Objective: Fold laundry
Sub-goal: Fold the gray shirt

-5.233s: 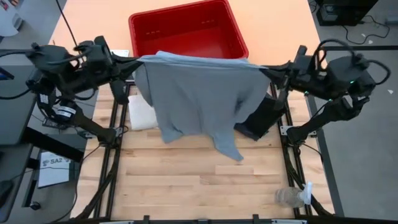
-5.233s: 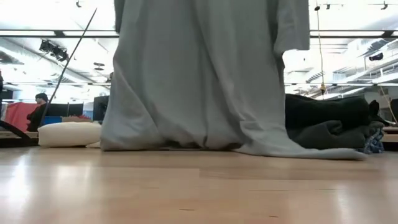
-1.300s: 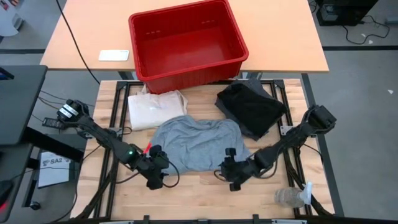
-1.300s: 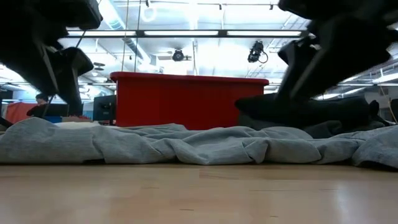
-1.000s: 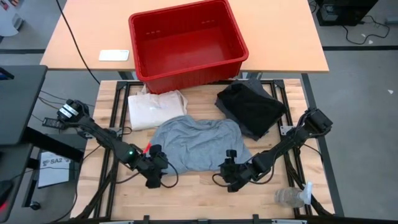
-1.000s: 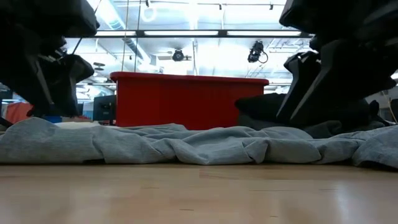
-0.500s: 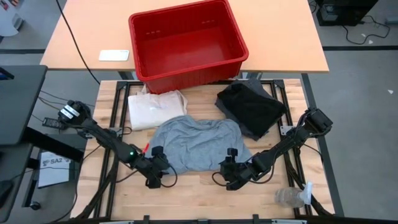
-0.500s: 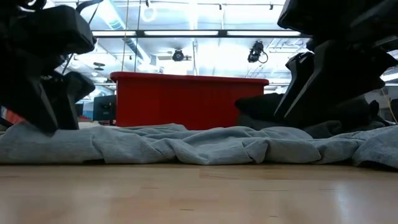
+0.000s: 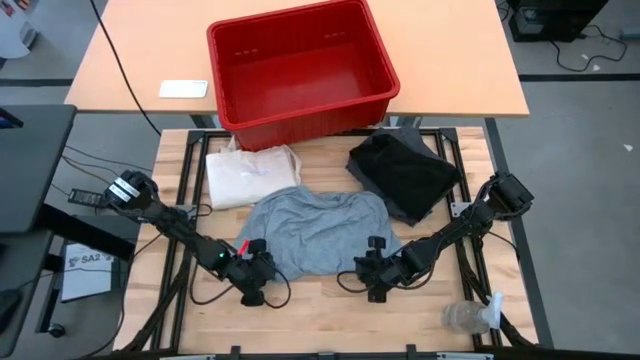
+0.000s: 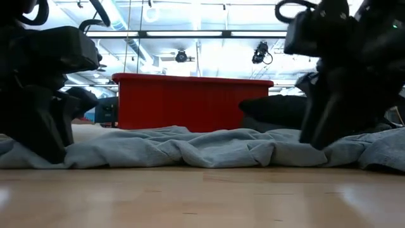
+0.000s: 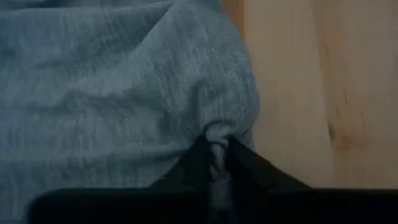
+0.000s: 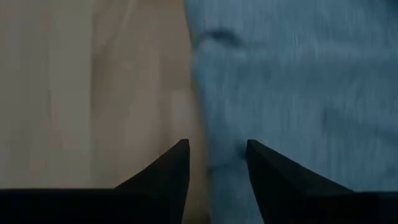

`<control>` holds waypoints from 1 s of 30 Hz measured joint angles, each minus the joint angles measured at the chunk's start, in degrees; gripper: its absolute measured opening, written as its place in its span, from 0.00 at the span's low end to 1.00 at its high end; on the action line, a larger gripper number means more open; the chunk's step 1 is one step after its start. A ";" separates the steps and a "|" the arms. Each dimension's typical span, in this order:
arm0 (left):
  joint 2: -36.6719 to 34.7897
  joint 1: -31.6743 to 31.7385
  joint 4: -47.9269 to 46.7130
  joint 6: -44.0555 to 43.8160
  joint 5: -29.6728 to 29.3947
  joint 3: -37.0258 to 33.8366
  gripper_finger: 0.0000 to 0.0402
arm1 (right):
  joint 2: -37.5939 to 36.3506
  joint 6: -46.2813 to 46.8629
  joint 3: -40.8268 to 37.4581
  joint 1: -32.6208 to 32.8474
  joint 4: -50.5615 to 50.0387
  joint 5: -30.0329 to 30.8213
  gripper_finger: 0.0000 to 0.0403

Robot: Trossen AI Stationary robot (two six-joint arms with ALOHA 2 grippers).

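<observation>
As left claw [image 11: 214, 158] pinches shut, T-shirt [image 9: 318, 230] hem gets caught.
Right claw [image 12: 216, 158] has dropped onto the opposite corner, fingers apart astride the edge; shirt lies flat on bench [image 9: 330, 310] between both. Lift next, probably.

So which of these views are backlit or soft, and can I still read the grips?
Low view: bright ceiling lights leave both arms as silhouettes, near table blurred. Left wrist view: soft, yet the left pincer visibly pinches the light grey T-shirt. Right wrist view: soft; right pincer open astride the shirt's edge.
</observation>
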 joint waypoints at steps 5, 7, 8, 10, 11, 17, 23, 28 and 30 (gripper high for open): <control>-0.52 0.03 -5.63 -3.05 1.03 0.66 0.04 | 0.19 0.91 -2.24 0.00 -2.69 -1.40 0.36; -0.52 -0.07 -6.72 -3.50 1.03 0.76 0.05 | 0.14 2.33 -3.66 0.02 -2.09 -1.75 0.32; -0.77 -0.23 -7.69 -4.04 0.99 0.76 0.05 | 0.02 3.65 -4.37 0.02 -1.71 -2.02 0.29; -0.85 -0.57 -11.31 -5.15 0.94 1.66 0.05 | -0.21 6.30 -5.03 0.07 -2.85 -2.47 0.19; -0.79 -0.78 -14.28 -5.54 0.95 2.73 0.04 | -0.25 6.86 -5.03 0.07 -3.57 -2.83 0.13; -0.09 -2.33 -47.98 -5.73 1.59 15.83 0.03 | -4.28 7.49 -1.39 0.13 -18.14 -8.40 0.02; -0.35 -3.39 -69.07 -5.73 0.22 33.45 0.03 | -13.53 5.26 9.88 0.04 -38.60 -8.88 0.01; -0.41 -3.08 -77.55 -5.71 -0.39 47.88 0.03 | -19.05 3.95 21.23 -1.54 -49.76 -9.90 0.01; -0.41 -2.78 -82.22 -5.73 -1.38 53.67 0.03 | -19.81 3.87 26.54 -2.08 -54.87 -9.48 0.01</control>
